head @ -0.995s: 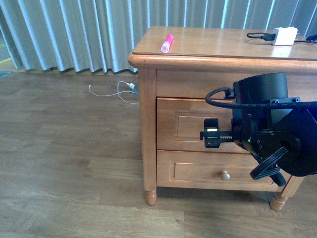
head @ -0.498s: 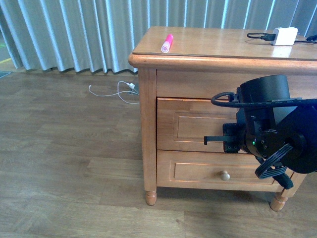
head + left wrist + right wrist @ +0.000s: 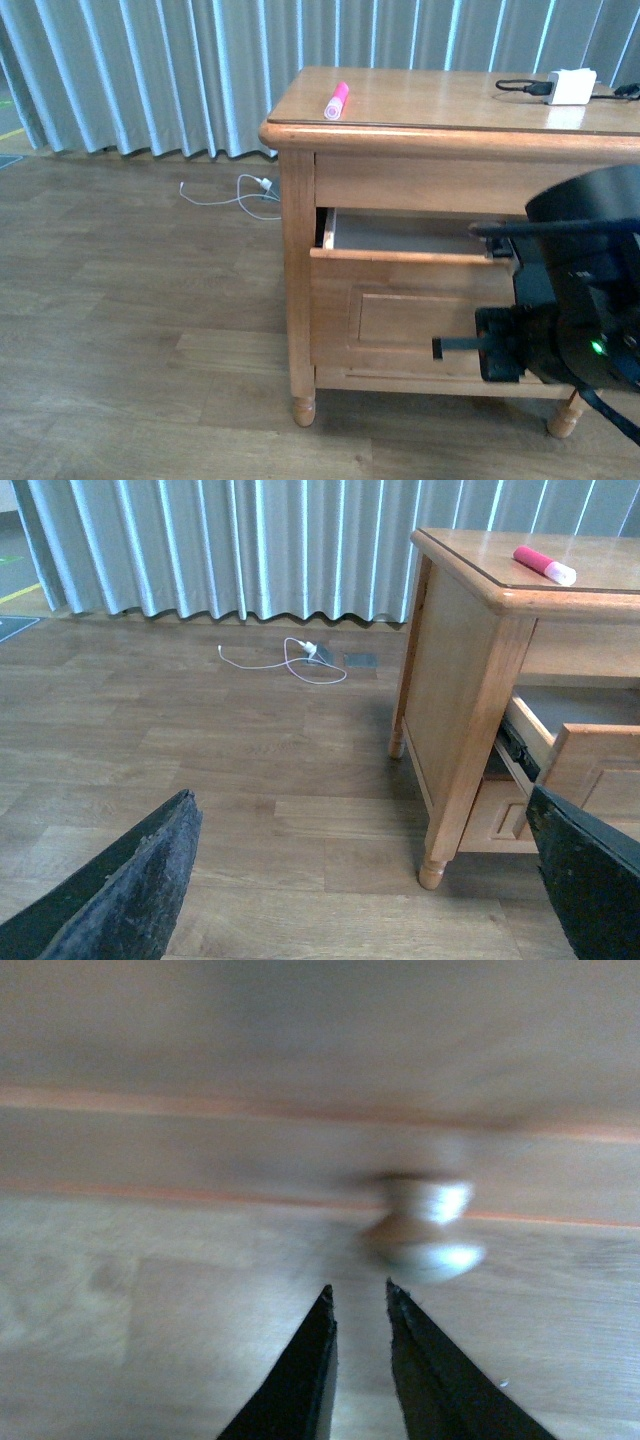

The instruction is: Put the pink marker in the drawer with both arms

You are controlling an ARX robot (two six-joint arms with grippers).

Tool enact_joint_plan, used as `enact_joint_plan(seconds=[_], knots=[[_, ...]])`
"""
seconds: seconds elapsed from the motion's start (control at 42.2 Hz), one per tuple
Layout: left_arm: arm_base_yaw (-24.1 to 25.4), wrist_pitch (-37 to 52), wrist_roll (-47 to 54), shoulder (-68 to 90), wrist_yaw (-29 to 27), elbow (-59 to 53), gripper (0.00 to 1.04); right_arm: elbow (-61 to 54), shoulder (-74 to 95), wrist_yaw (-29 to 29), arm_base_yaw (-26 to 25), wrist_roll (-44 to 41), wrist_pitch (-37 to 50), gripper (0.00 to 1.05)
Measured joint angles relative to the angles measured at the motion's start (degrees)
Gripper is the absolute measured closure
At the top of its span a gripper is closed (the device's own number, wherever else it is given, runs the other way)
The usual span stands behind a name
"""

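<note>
The pink marker [image 3: 335,101] lies on the cabinet top near its left front corner; it also shows in the left wrist view [image 3: 545,565]. The drawer [image 3: 400,300] stands pulled out, its inside open at the top; its corner shows in the left wrist view [image 3: 590,765]. My right gripper [image 3: 437,348] is nearly shut in front of the drawer's panel. In the blurred right wrist view its tips [image 3: 357,1295] hold nothing, and a round pale knob [image 3: 425,1230] sits just beyond them. My left gripper [image 3: 360,880] is open and empty over the floor, left of the cabinet.
A white charger block [image 3: 572,86] with a black cable [image 3: 520,84] lies at the back right of the cabinet top. A white cable [image 3: 240,190] lies on the wood floor by the curtain [image 3: 150,70]. The cabinet's front leg [image 3: 303,408] stands near my left gripper.
The drawer has gone from shut to pulled out. My right arm has moved back towards the camera and lower. The pink marker has not moved.
</note>
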Motion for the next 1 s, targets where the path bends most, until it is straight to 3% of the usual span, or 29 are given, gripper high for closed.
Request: enact_joint_plan(seconds=[0.071, 0.118, 0.237, 0.45, 0.616, 0.995], knots=[[0.0, 0.0, 0.0, 0.0, 0.02, 0.0, 0.06, -3.21, -2.43, -2.58, 1.2, 0.09, -0.87, 0.94], [0.0, 0.0, 0.0, 0.0, 0.02, 0.0, 0.06, -4.98, -3.96, -3.45, 1.86, 0.39, -1.09, 0.9], [0.0, 0.0, 0.0, 0.0, 0.0, 0.0, 0.06, -10.71, -11.54, -5.64, 3.8, 2.36, -1.64, 0.69], [0.0, 0.0, 0.0, 0.0, 0.0, 0.0, 0.06, -16.48, -24.13, -6.32, 4.11, 5.53, -3.43, 0.41], [0.0, 0.0, 0.0, 0.0, 0.0, 0.0, 0.06, -21.59, -41.88, -6.73, 0.66, 6.91, -8.48, 0.07], [0.0, 0.0, 0.0, 0.0, 0.02, 0.0, 0.06, -28.76, -74.53, -12.5, -13.81, 5.09, -21.38, 0.09]])
